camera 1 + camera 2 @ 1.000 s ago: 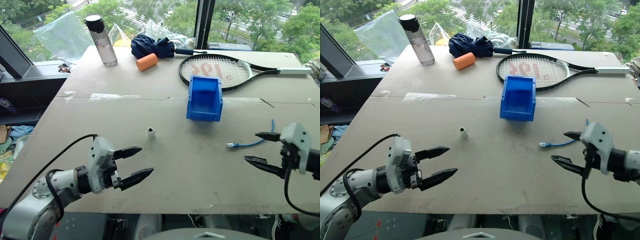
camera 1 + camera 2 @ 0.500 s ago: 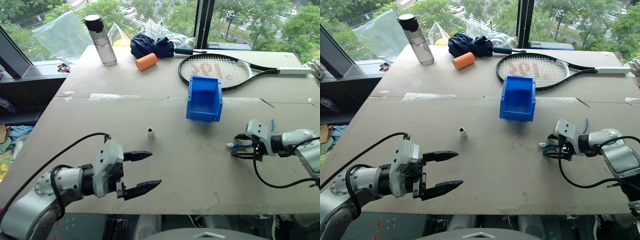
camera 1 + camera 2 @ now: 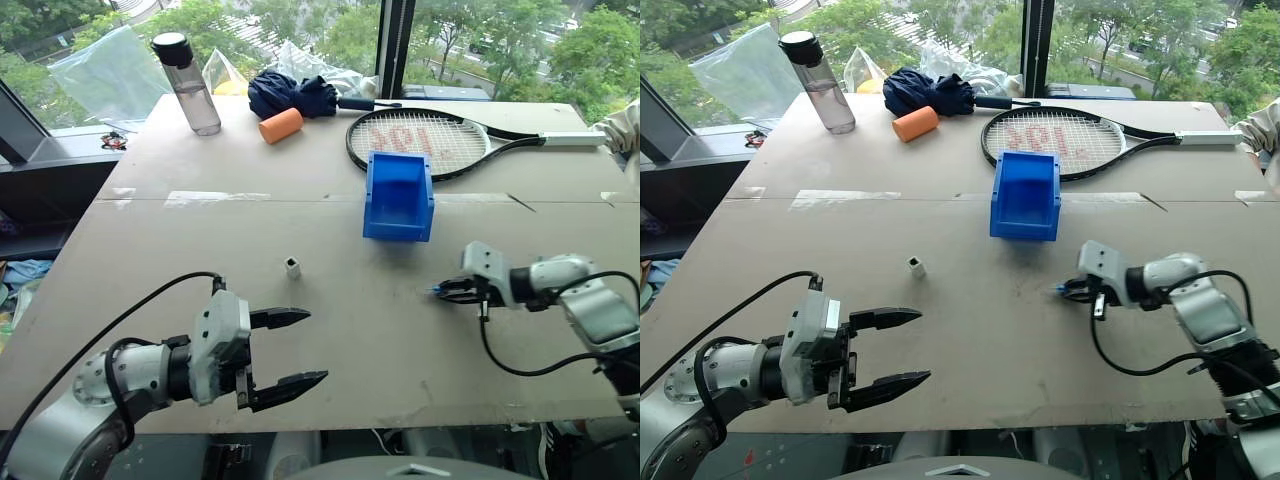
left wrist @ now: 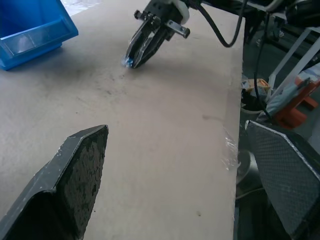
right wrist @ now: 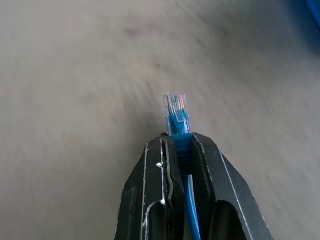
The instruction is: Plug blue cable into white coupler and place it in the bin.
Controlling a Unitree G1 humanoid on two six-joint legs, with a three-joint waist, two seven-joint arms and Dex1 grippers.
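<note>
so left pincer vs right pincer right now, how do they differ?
The left pincer is open with nothing between its fingers; the right pincer is shut on the blue cable just behind its clear plug. The left sits over the table's near edge; the right is farther in, in front of the bin. Both have two black fingers.

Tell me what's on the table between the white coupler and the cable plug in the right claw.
Nothing: in the left eye view, only bare tabletop separates the white coupler from the blue cable plug pinched in the right claw.
</note>
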